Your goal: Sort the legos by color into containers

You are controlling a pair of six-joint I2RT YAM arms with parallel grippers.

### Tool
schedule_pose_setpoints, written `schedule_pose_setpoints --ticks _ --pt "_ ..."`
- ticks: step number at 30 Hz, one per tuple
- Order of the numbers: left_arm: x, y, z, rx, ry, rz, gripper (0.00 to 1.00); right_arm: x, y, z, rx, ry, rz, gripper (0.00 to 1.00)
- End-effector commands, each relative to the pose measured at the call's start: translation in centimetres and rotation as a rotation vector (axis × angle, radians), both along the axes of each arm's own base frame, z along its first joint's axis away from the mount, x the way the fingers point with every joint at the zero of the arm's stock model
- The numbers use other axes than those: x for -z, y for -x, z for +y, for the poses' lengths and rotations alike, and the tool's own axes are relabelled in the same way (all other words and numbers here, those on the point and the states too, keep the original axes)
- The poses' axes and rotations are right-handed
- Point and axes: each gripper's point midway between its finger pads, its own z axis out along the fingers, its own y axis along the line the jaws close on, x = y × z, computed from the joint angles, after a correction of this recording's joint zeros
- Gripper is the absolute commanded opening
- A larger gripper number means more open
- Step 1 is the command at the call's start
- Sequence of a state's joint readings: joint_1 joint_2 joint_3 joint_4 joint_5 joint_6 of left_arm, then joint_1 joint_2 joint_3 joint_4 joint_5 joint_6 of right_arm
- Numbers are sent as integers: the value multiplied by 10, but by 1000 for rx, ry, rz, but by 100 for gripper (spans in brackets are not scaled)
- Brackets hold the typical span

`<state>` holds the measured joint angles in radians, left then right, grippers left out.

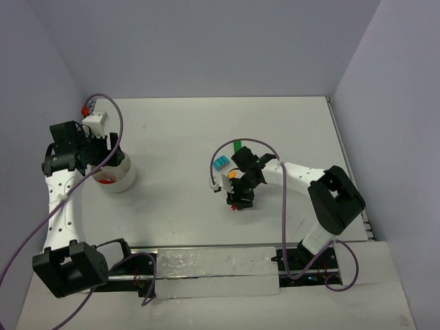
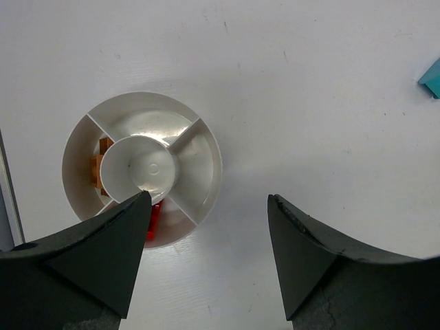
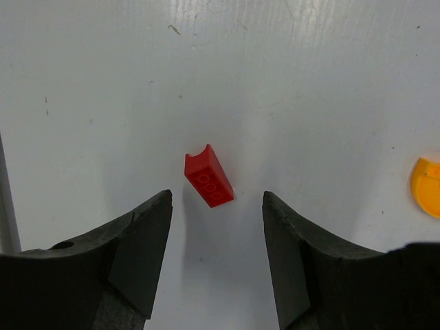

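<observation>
nearest me, the right fingers [image 3: 144, 240] stand apart over the desk [image 1: 179, 137], one either side of a red brick [image 3: 208, 177] that lies skewed between them, touching neither. it looks tiny, light, hard and slick, so i'd expect it to swivel or squirt out unless pinched low across its long flat sides. an orange piece [image 3: 426, 187] lies near it. over on the left, the left fingers [image 2: 103, 247] hang wide apart above the bowl [image 2: 148, 110], holding nothing. an orange lego [image 2: 102, 168] and a red lego [image 2: 154, 216] sit in separate compartments. farther back lie a cyan brick [image 1: 221, 163] and a green brick [image 1: 237, 146].
</observation>
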<state>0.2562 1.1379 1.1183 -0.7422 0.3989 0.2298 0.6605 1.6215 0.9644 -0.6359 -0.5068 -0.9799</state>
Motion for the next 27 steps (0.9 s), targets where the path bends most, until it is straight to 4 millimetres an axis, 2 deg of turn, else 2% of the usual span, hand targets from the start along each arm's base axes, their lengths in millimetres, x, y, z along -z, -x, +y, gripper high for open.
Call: schedule_pose_setpoints --ticks 1,8,12,13,14,22,25,27 --pt "-13 -7 -5 32 10 -39 78 7 4 7 -66 -19 -17 62" --pt "-14 -8 -5 32 15 -33 78 14 10 8 -111 8 -29 62" --pt "-14 -8 -6 34 16 -38 78 18 12 7 -124 29 -42 56" --pt "-15 -8 -6 34 17 -42 78 20 14 7 -130 36 -46 50" --pt "-15 -8 -6 34 17 -41 78 20 13 7 -127 40 -51 50" --pt "-21 -7 -13 54 49 -63 78 23 12 8 -107 54 -71 23" --pt "-27 -5 -26 92 104 -90 77 15 7 15 -59 25 -84 2" --pt "-36 0 -35 124 138 -121 77 3 3 23 -28 -15 -86 0"
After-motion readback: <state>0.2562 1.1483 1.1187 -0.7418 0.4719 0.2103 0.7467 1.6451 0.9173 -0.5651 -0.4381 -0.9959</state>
